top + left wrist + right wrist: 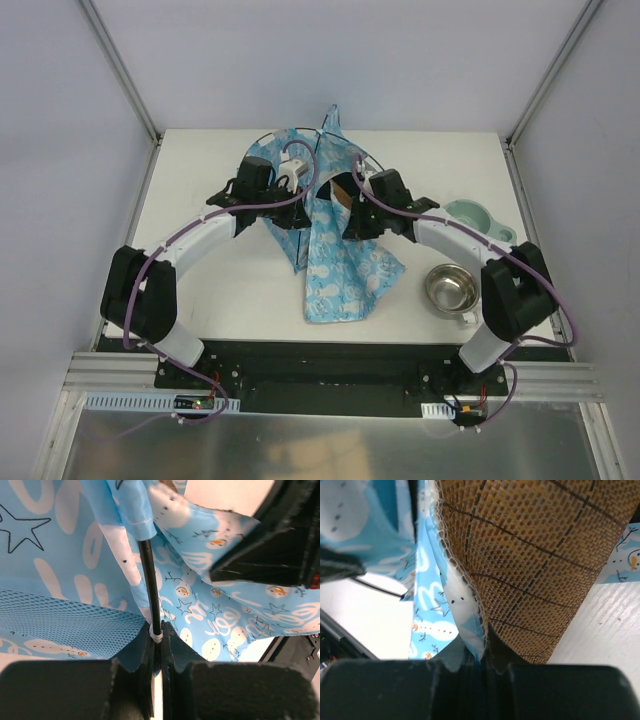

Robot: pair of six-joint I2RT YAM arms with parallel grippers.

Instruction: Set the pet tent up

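The pet tent lies crumpled on the bench, left of the steel bowl. The left claw is clamped on its black pole. The right claw is pinched closed on the tent's fabric edge.

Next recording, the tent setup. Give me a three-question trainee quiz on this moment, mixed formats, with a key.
1. True or false: the left gripper is shut on a black pole.
2. What stands on the table to the right of the tent? A) a steel bowl B) a red ball C) a book
3. Fill in: the right gripper pinches a blue cloth edge that has a ___ woven backing.

Key: 1 true; 2 A; 3 brown.
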